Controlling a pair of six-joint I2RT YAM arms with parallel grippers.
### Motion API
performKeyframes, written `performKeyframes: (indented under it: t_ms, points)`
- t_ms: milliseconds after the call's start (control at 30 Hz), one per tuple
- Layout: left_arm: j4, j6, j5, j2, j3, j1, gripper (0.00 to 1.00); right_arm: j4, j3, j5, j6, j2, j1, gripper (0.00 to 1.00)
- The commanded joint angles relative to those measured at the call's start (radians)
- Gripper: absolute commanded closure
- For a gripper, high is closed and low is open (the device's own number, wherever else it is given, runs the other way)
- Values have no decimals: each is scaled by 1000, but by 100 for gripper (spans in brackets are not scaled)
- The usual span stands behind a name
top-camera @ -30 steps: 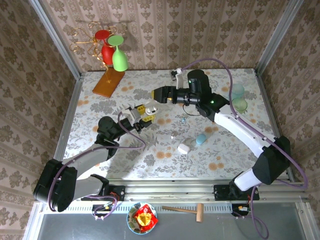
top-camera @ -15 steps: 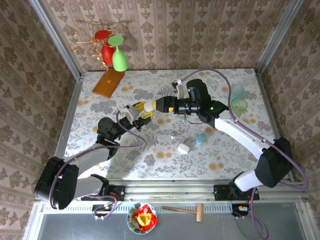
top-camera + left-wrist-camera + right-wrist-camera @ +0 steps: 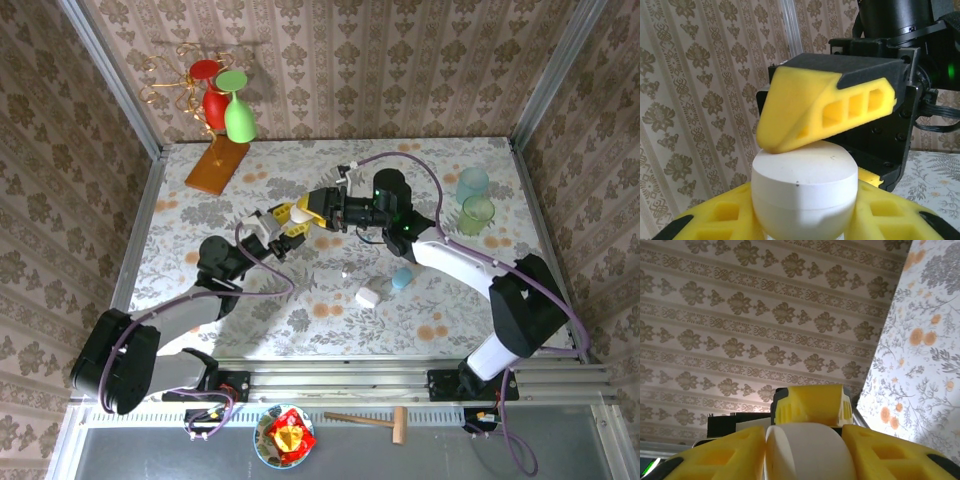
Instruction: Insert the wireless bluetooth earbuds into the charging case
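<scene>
Above the table's middle, the white rounded charging case is held up between both arms. My left gripper is shut on its lower half, whose yellow fingers flank the case. My right gripper comes from the right and is shut on the upper half. One of its yellow fingers presses on the lid. In the right wrist view the case fills the gap between the right fingers. One tiny white earbud lies on the floral tablecloth below.
A white pebble-shaped piece and a light-blue one lie near the middle. Two translucent green cups stand at the right. A wire rack with red and green glasses on a brown board is at the back left.
My right gripper has moved down a little to the case in my left gripper and closed round its top. The left gripper barely moved.
</scene>
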Motion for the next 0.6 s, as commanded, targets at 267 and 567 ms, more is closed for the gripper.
performKeyframes:
  t_ms: [267,567]
  points:
    - [30,14,-38,-3,16,-6,63,85,-19,-4,36,-8,-18,87]
    - [-331,209,-122,-102,-20,-11,0,-285,-88,325,-310,-74,-152,85]
